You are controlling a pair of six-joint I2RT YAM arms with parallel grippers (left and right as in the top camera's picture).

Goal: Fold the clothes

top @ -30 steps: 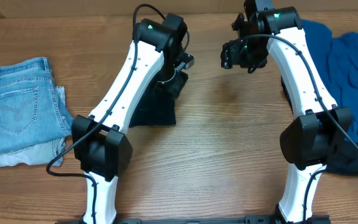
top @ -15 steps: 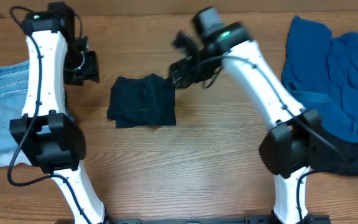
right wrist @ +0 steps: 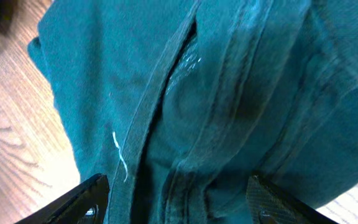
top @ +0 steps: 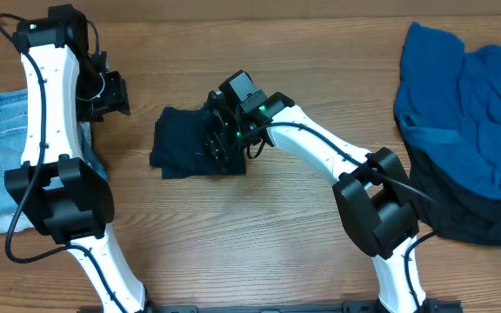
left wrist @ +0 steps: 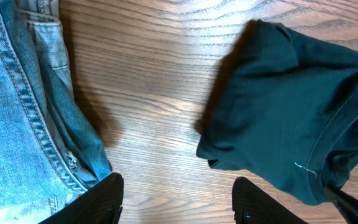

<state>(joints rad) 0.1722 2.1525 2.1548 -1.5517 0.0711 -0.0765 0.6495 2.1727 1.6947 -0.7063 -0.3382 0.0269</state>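
A very dark navy garment [top: 190, 143] lies folded in a small square on the wooden table, left of centre. My right gripper [top: 230, 132] is open and sits low over its right part; in the right wrist view the dark fabric [right wrist: 216, 93] fills the frame, with the gripper [right wrist: 179, 208] spread wide over it. My left gripper [top: 111, 96] is open and empty, up to the left of the garment. In the left wrist view the gripper [left wrist: 179, 205] is over bare wood, with the dark garment [left wrist: 291, 106] to the right. A bright blue garment [top: 464, 96] lies crumpled at the far right on another dark one [top: 472, 217].
Folded light-blue jeans [top: 3, 165] lie at the left edge, partly under the left arm, and also show in the left wrist view [left wrist: 17, 93]. The right arm's base [top: 381, 217] stands next to the pile on the right.
My right gripper has come down and to the left onto the folded dark garment. My left arm, which swung away to the far left, has barely shifted in the last half second.
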